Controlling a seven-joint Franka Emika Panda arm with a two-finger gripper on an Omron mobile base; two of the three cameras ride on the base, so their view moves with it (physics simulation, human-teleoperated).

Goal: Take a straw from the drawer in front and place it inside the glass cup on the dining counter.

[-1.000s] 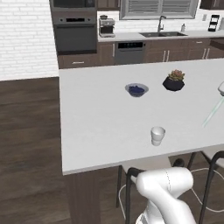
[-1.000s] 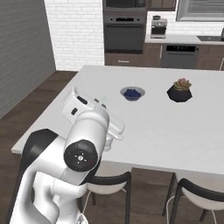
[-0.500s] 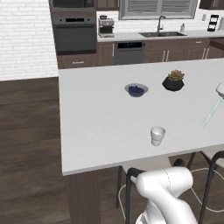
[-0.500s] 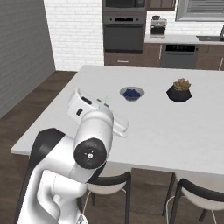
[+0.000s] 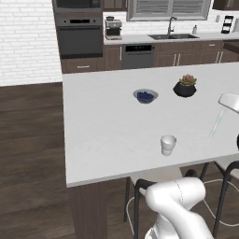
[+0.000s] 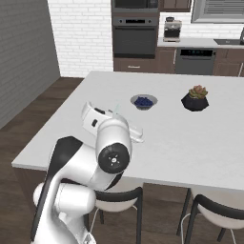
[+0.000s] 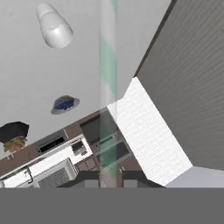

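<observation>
The thin pale green straw (image 7: 107, 65) runs up from between my fingertips, and my gripper (image 7: 107, 178) is shut on it. In the left base view the straw (image 5: 216, 123) hangs slanted over the right part of the white dining counter (image 5: 102, 121), below my hand. My gripper (image 5: 225, 108) is to the right of the glass cup (image 5: 168, 144) and a little beyond it. That cup stands upright near the counter's front edge. In the hand view the cup (image 7: 55, 29) lies left of the straw. My arm hides the cup in the right base view. The drawer is out of view.
A bowl with blue contents (image 5: 145, 96) and a black plant pot (image 5: 185, 87) stand further back on the counter. Dark chairs (image 5: 224, 177) are tucked under its front edge. Ovens (image 5: 78, 39) and a sink worktop line the far wall.
My hand with the straw has shifted slightly left, toward the cup, and my elbow has risen in the right base view. The cup, bowl and pot have not moved.
</observation>
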